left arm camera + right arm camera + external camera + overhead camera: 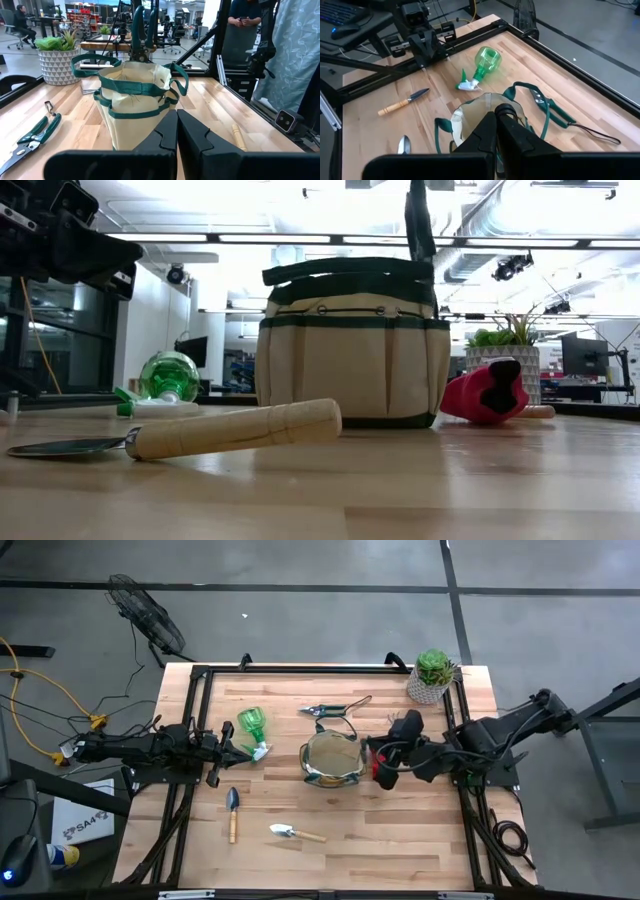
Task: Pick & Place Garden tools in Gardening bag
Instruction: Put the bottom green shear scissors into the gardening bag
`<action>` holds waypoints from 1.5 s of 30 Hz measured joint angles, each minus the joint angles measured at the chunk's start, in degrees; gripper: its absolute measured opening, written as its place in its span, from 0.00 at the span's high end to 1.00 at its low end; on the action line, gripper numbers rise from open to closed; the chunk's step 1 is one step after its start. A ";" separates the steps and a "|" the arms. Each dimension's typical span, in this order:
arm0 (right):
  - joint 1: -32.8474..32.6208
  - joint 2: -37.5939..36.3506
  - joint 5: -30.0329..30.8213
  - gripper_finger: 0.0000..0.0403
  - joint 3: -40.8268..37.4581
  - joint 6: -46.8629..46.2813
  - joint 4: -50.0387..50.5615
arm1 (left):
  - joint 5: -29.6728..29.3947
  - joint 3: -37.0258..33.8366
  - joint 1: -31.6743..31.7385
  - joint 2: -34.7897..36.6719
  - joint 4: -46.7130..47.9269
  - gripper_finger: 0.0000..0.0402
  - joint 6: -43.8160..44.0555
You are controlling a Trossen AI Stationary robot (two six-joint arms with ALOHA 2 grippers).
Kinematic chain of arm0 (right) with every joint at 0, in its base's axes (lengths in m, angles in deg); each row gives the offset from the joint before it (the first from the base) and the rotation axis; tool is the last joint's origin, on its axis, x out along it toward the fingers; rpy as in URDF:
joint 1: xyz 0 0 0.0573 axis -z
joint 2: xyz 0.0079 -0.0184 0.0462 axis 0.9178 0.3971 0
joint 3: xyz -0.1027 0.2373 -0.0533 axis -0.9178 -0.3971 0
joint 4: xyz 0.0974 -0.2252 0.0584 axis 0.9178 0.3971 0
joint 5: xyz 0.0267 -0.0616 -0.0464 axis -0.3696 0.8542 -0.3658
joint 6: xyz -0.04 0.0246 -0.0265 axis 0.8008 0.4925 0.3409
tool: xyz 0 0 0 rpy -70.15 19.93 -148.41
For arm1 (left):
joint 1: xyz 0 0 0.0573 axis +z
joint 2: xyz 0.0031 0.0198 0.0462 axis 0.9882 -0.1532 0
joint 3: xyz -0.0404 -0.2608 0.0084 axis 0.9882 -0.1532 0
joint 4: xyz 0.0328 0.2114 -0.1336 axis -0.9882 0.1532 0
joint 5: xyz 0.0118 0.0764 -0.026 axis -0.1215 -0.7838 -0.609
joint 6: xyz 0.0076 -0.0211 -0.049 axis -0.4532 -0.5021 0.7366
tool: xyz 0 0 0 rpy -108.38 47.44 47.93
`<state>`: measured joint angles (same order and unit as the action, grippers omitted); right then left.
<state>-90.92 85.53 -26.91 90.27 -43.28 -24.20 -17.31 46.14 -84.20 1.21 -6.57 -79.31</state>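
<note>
- Right gripper (385, 753): held just beside the gardening bag (350, 350), on its right side. Fingers pressed together in the right wrist view, a dark tool seen between them.
- Red item (488, 392): lying on its side on the table (400, 830), just right of the bag and approx. under the right gripper. Judged to be the next pick.
- For a good pick, the fingers should be spread wide before descent, lined up across the item's narrower part and closed firmly. It should then be lifted clear of the rim and loop handles before being carried over the bag's mouth.
- Risk: a handle could be snagged, or the soft wall pushed in, so the approach is best made from directly above.
- Left gripper (243, 751): waiting left of the bag, near the green spray bottle (252, 727). Fingers closed tip to tip, empty.
- Tools not yet bagged: pruners (335, 708) behind the bag, a trowel (233, 810) and a 2nd small wooden-handled tool (295, 833) at the front.
- Surface: pale butcher-block wood in a dark frame, level, with a potted succulent (432, 673) at the far right corner.
- Room: concrete floor, a fan (148, 615) and yellow cables (50, 690) at left. An open office w/ desks lies beyond, and a person (245, 20) is seen standing there.
</note>
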 joint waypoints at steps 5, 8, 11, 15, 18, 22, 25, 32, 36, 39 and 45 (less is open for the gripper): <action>0.00 0.51 0.01 0.99 -0.02 0.00 -0.12 | 0.00 0.00 0.00 -0.01 0.00 1.00 0.01; -0.13 0.60 0.07 0.99 -0.02 -0.06 -0.30 | 0.00 0.00 -0.01 0.01 0.00 1.00 -0.01; -0.13 0.60 0.10 0.99 -0.02 0.25 -1.35 | 0.00 -0.01 0.00 0.01 0.00 1.00 -0.01; -0.15 0.60 0.20 0.99 -0.02 2.00 -3.99 | 0.00 0.00 -0.01 0.01 0.00 1.00 0.00; -0.15 0.60 0.20 0.99 -0.02 2.94 -5.18 | 0.00 0.00 0.00 0.01 0.00 1.00 -0.01; -0.19 0.60 0.22 0.99 -0.02 2.97 -5.24 | 0.00 0.00 0.00 0.01 0.00 1.00 0.00; -0.48 0.60 0.26 0.99 -0.02 2.63 -5.24 | 0.00 0.00 0.00 0.01 0.00 1.00 -0.01; -2.19 0.60 2.10 0.99 -0.22 1.03 -5.30 | 0.00 0.00 0.00 0.00 0.00 1.00 -0.01; -3.83 0.60 4.11 0.99 -1.42 -0.76 -5.25 | 0.00 0.00 -0.01 0.01 0.00 1.00 -0.01; -5.31 0.60 5.92 0.99 -2.79 -2.47 -5.39 | 0.00 0.00 -0.01 0.00 0.00 1.00 -0.01; -8.01 0.60 10.84 0.99 -5.80 -6.21 -5.57 | 0.00 0.00 0.00 0.01 0.00 1.00 0.01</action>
<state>-98.93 86.12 -16.07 84.47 -49.48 -29.76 -17.31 46.14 -84.20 1.21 -6.57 -79.30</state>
